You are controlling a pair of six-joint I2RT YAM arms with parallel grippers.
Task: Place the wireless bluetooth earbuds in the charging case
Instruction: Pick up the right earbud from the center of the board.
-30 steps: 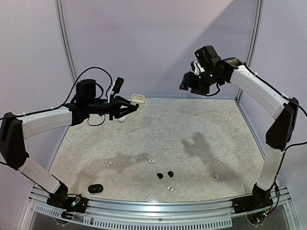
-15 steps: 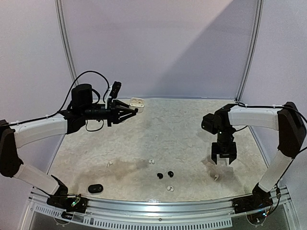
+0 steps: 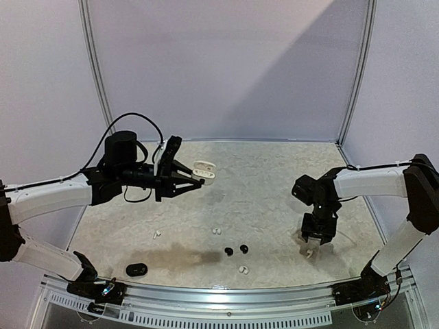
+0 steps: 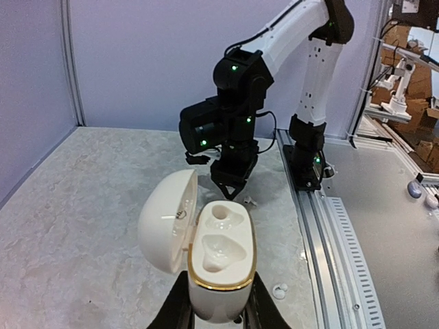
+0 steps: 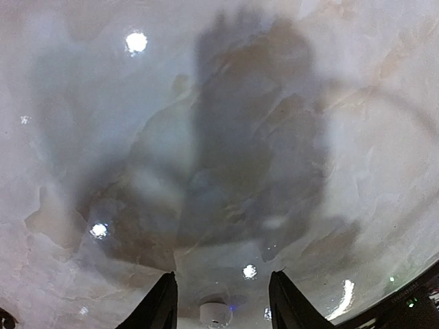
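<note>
My left gripper (image 3: 195,178) is shut on an open white charging case (image 3: 203,171) and holds it above the table's left middle. In the left wrist view the case (image 4: 221,264) has a gold rim, two empty sockets and its lid hinged open to the left. My right gripper (image 3: 317,235) is open and points down just above a white earbud (image 3: 309,253). That bud (image 5: 217,313) sits between the open fingers (image 5: 162,301) in the right wrist view. Two black buds (image 3: 235,249) and white buds (image 3: 217,230) (image 3: 243,269) (image 3: 157,234) lie on the table.
A closed black case (image 3: 136,269) lies near the front left edge. The table (image 3: 274,185) is pale marble, with walls at the back and sides. A metal rail (image 4: 329,226) runs along the front edge. A white bud (image 4: 279,291) lies by that rail.
My right arm swung down from high at the back to just above the white bud at front right. My left gripper carried the white case a little toward the front.
</note>
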